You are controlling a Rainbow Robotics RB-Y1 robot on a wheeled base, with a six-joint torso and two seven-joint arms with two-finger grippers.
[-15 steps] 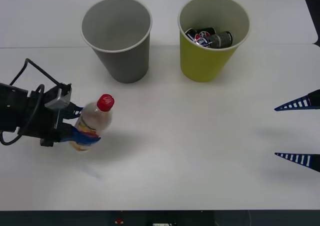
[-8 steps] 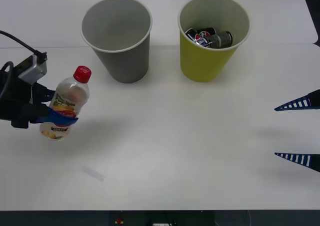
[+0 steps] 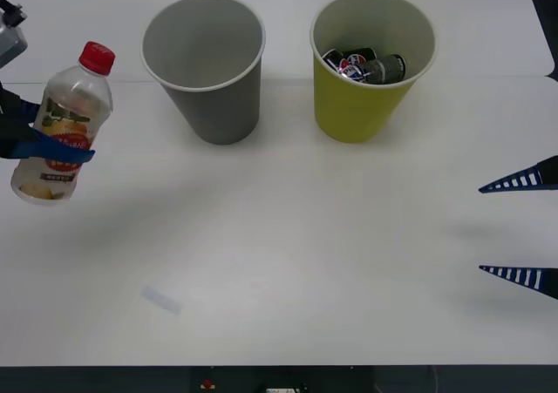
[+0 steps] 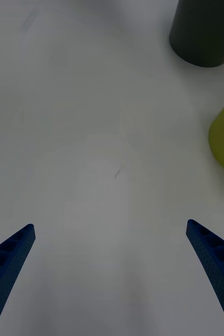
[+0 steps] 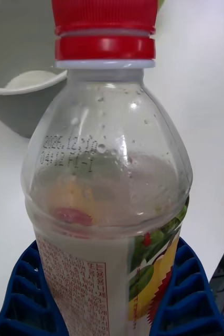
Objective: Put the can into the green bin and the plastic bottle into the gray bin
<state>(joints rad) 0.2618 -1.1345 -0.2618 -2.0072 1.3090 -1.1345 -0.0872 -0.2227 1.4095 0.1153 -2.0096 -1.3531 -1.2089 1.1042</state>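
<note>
Up and to the far left went the left end effector [image 3: 35, 145] since the earlier frame, taking the plastic bottle [image 3: 63, 123] with it. Its blue fingers [image 5: 188, 294] squeeze the bottle around the label, and the bottle is lifted off the white surface [image 3: 288, 254], red cap up and tipped a little to the right. It is left of the gray bin [image 3: 205, 66]. Dark cans [image 3: 366, 65] lie inside the green bin [image 3: 370, 66]. At the right edge, the right end effector [image 3: 521, 229] waits with its fingers spread wide, gripping nothing.
</note>
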